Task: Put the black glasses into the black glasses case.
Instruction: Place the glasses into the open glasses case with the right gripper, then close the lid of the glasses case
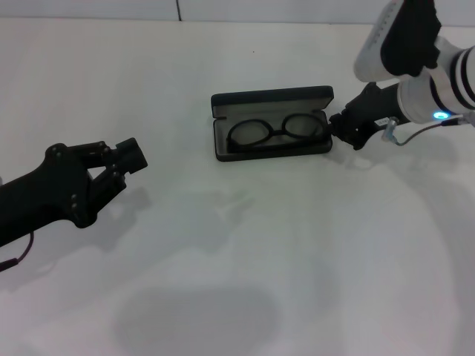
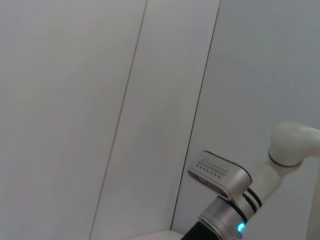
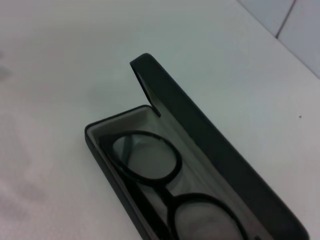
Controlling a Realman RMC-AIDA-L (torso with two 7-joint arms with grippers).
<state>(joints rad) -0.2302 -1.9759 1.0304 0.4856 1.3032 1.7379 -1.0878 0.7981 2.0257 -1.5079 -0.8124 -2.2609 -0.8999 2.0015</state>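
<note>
The black glasses case (image 1: 272, 123) lies open on the white table, its lid standing up along the far side. Inside it, on the grey lining, rest the black glasses (image 1: 276, 130), lenses facing up. My right gripper (image 1: 343, 126) holds the glasses at the case's right end, close to its wall. The right wrist view looks down at the black glasses case (image 3: 200, 135) from nearby, with the black glasses (image 3: 150, 160) lying in its tray. My left gripper (image 1: 132, 162) is raised above the table on the left, well away from the case, shut and holding nothing.
The white table (image 1: 237, 282) extends in front of the case, and a white panelled wall (image 1: 178, 9) runs along its back. The left wrist view shows only that wall and part of the right arm (image 2: 225, 185).
</note>
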